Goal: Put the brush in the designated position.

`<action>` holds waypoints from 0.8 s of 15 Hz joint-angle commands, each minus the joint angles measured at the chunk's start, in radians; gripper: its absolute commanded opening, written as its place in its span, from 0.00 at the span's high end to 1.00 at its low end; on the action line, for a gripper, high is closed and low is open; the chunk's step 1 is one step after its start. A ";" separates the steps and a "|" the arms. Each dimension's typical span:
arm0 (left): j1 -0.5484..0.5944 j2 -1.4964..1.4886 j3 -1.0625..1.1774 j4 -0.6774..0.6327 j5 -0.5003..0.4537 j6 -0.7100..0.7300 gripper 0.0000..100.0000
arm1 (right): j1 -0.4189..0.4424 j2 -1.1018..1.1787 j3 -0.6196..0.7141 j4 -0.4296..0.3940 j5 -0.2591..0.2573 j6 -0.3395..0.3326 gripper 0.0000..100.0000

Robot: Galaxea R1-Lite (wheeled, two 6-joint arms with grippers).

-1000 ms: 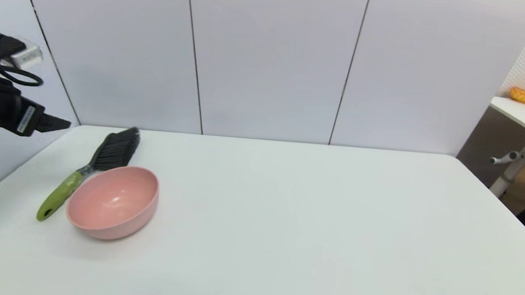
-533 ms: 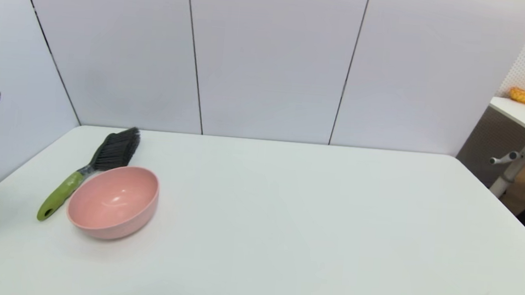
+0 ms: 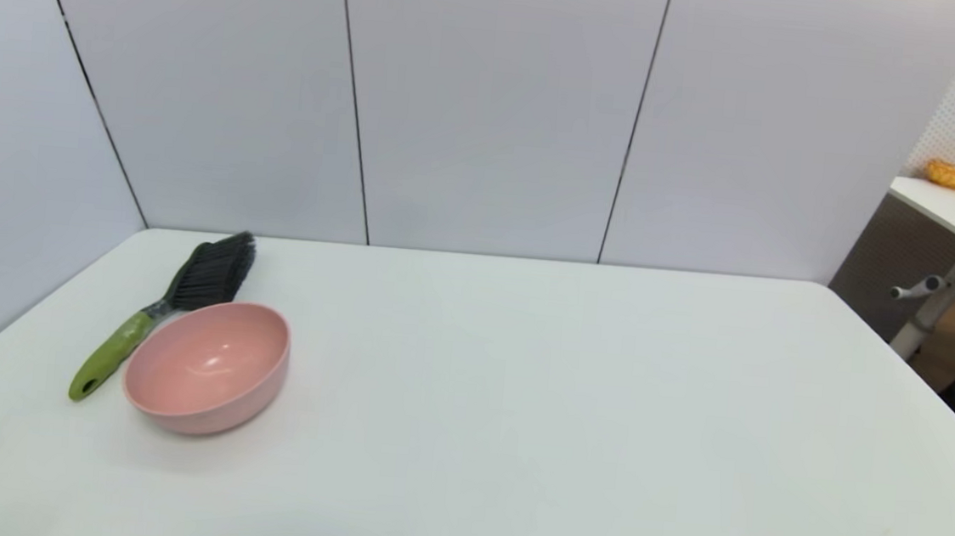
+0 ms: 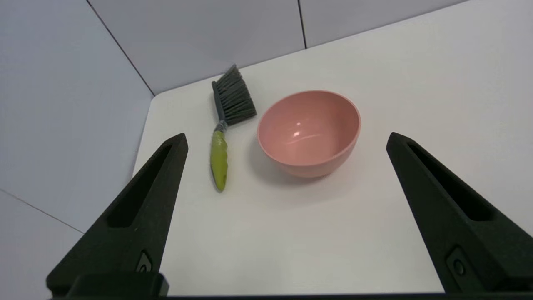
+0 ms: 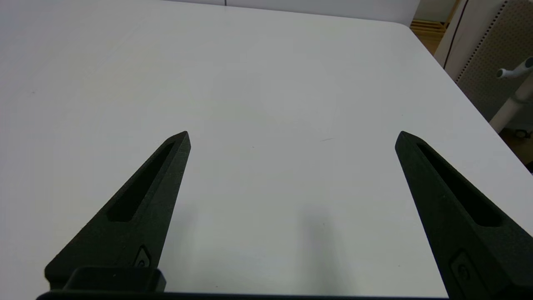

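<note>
Lying flat near the far left corner of the plain white table (image 3: 518, 407): the hand brush with dense black bristles and lime-green handle (image 3: 157, 312), bristle head toward the back wall, handle angled toward the near left edge, just beside the round pink bowl (image 3: 207, 365) on that bowl's left. Hovering high above and in front of both, out of the head view: left pincer (image 4: 286, 139), fingers spread wide, holding nothing. Hanging over bare table on the right side: right pincer (image 5: 292, 137), fingers likewise spread wide and empty.
</note>
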 commanded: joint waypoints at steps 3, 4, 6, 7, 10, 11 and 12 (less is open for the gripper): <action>-0.046 -0.187 0.380 -0.285 0.006 -0.033 0.00 | 0.001 0.001 0.002 0.000 0.000 -0.001 0.00; -0.043 -0.195 0.431 -0.333 0.006 -0.044 0.00 | 0.000 0.001 0.002 0.000 0.000 -0.001 0.00; -0.039 -0.201 0.517 -0.399 0.006 -0.048 0.00 | 0.000 0.001 0.002 -0.001 0.000 -0.001 0.00; -0.025 -0.222 0.540 -0.406 0.005 -0.052 0.00 | 0.000 0.001 0.002 0.000 0.000 -0.001 0.00; -0.002 -0.350 0.649 -0.402 0.005 -0.081 0.00 | 0.001 0.001 0.002 0.000 0.000 -0.001 0.00; -0.002 -0.393 0.679 -0.402 0.008 -0.087 0.00 | 0.001 0.001 0.002 0.000 0.000 -0.001 0.00; 0.000 -0.425 0.695 -0.397 0.035 -0.105 0.00 | 0.000 0.001 0.002 0.000 0.000 -0.001 0.00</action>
